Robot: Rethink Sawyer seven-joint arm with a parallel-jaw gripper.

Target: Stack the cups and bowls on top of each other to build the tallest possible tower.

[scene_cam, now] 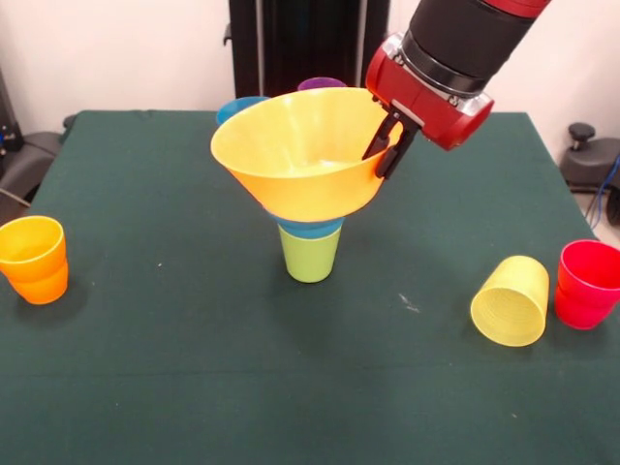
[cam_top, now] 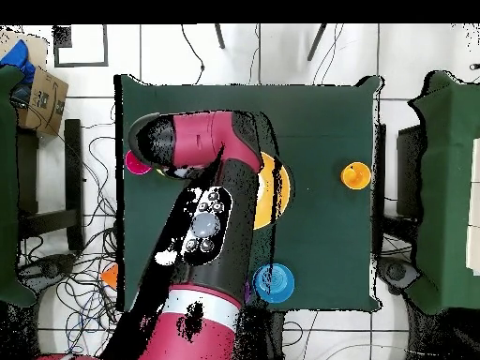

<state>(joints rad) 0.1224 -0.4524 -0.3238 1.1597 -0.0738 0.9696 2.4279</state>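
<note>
An upright lime green cup [scene_cam: 310,256] in the middle of the table forms the tower's base, with a small blue bowl [scene_cam: 310,230] seated in its mouth. A large yellow-orange bowl [scene_cam: 291,160] sits on top, tilted, and its rim also shows beside the arm from above [cam_top: 275,187]. My gripper [scene_cam: 377,166] is shut on this bowl's right rim, with one black finger [scene_cam: 380,138] inside and the other outside. An orange cup [scene_cam: 35,260] [cam_top: 355,175] stands at the left. A yellow cup [scene_cam: 511,301] lies on its side at the right, touching an upright red cup [scene_cam: 587,283].
Behind the tower stand another blue bowl [scene_cam: 238,106] [cam_top: 274,282] and a purple piece [scene_cam: 322,84], mostly hidden by the big bowl. From above, my arm [cam_top: 202,225] covers much of the green table [scene_cam: 174,387].
</note>
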